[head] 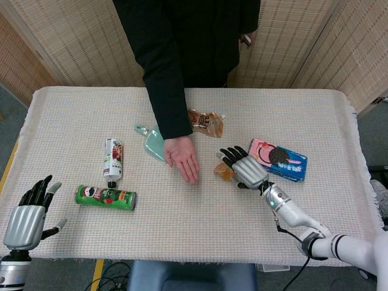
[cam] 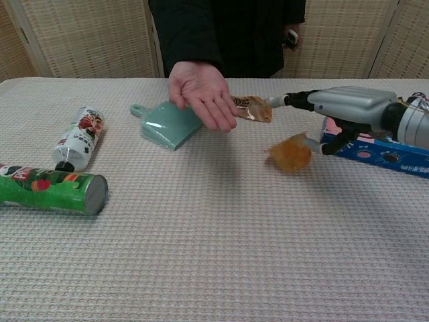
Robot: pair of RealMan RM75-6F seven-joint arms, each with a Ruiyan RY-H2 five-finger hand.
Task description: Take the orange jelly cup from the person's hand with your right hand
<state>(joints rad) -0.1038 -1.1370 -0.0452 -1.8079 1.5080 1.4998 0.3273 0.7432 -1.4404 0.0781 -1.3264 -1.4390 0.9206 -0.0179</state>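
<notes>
The orange jelly cup (head: 223, 172) (cam: 290, 154) lies tipped on its side on the table cloth, just left of my right hand (head: 245, 168) (cam: 343, 107). That hand hovers low with its fingers stretched out and apart, and only the thumb's tip is near or touching the cup. The person's hand (head: 182, 159) (cam: 201, 90) is held palm up and empty over the table's middle. At the near left edge, my left hand (head: 27, 209) has its fingers spread and holds nothing; the chest view does not show it.
A blue cookie box (head: 279, 159) (cam: 382, 147) lies right behind my right hand. A brown pouch (head: 206, 123), a teal scoop (head: 153, 144), a white bottle (head: 113, 160) and a green chip can (head: 106, 197) lie to the left.
</notes>
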